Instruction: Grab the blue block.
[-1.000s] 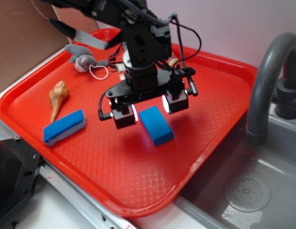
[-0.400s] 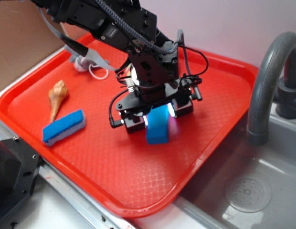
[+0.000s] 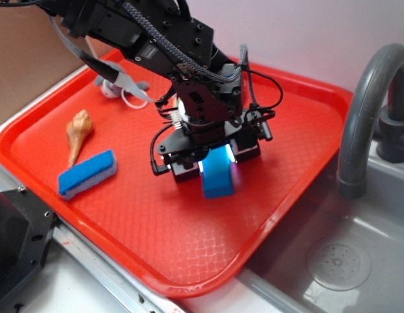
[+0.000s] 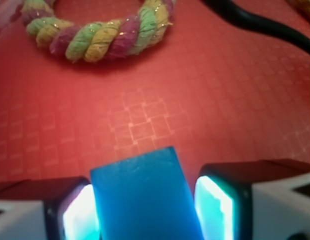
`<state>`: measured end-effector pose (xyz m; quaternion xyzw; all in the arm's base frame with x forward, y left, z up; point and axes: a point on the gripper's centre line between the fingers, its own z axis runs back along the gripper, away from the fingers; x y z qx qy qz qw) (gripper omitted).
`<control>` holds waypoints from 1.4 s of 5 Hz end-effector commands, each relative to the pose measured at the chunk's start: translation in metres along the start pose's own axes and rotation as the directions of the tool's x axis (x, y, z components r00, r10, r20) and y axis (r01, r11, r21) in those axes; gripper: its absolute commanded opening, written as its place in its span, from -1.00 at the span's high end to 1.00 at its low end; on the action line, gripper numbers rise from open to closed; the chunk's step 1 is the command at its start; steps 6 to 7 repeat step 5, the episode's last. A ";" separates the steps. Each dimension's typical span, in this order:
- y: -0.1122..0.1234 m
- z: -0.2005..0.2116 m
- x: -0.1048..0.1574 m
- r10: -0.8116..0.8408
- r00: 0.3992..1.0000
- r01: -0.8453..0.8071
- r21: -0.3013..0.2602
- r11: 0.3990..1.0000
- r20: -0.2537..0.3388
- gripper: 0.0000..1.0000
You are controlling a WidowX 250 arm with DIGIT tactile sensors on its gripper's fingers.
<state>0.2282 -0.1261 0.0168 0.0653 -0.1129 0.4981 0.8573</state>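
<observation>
Near the middle of the red tray (image 3: 111,215), your gripper (image 3: 214,164) sits low over the blue block (image 3: 218,177), which lies flat on the tray between the two lit fingers (image 4: 215,202). The jaws stand close on either side of the block; you cannot tell whether they press it. A braided rope ring (image 4: 97,31) lies beyond, and a blue sponge (image 3: 88,173) and a shell (image 3: 78,132) well apart.

Block (image 3: 219,176): solid blue brick, smooth faces, sharp edges. Lies flat on red tray (image 3: 189,248), right of centre. Sits between gripper (image 3: 216,160) fingers; lit pads close on both long sides.
</observation>
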 end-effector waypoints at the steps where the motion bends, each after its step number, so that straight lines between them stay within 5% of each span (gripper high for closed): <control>1: 0.008 0.077 0.054 -0.128 0.989 0.120 -0.103 0.987 -0.073 1.00; 2: 0.020 0.115 0.080 -0.359 0.896 0.281 -0.293 0.914 -0.261 1.00; 3: 0.038 0.143 0.103 -0.518 0.777 0.372 -0.402 0.836 -0.359 1.00; 4: 0.060 0.171 0.116 -0.472 0.832 0.345 -0.394 0.852 -0.293 1.00; 5: 0.060 0.179 0.112 -0.418 0.881 0.350 -0.291 0.891 -0.220 1.00; 7: 0.060 0.179 0.112 -0.418 0.881 0.350 -0.291 0.891 -0.220 1.00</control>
